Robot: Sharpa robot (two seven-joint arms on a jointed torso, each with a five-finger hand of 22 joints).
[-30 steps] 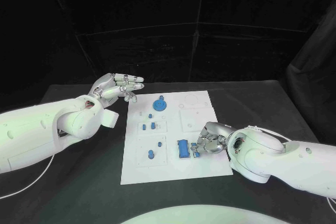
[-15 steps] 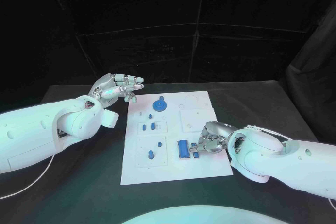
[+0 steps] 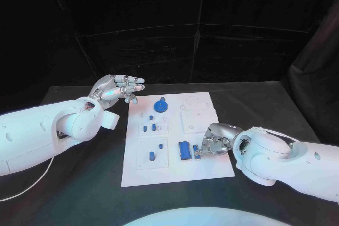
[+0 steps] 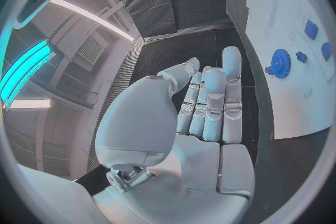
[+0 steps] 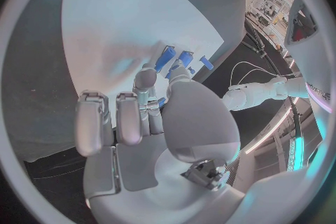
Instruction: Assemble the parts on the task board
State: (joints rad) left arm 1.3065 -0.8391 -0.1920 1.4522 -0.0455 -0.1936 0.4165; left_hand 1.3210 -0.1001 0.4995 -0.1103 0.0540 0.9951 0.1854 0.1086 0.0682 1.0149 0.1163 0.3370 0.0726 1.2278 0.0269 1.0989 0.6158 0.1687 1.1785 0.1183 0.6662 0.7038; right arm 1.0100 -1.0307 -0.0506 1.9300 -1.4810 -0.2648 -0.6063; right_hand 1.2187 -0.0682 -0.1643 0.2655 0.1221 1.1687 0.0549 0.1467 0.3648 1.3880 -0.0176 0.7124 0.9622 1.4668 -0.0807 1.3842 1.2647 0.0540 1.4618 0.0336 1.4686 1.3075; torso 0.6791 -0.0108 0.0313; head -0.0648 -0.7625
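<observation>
Task board [image 3: 201, 167] flat at table centre. Left hand [image 3: 116, 88] raised beyond board's far left corner, fingers apart, empty. Right hand [image 3: 212, 141] held over board, fingertips closed above small blue part [image 3: 197, 152] beside longer blue part [image 3: 184, 150].

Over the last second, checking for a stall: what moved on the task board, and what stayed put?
Very little. The right hand has stayed above the small blue part beside the long blue part, shifting only slightly; whether it grips the part cannot be told. The left hand still hovers off the task board, holding nothing. The blue gear has not moved.
</observation>
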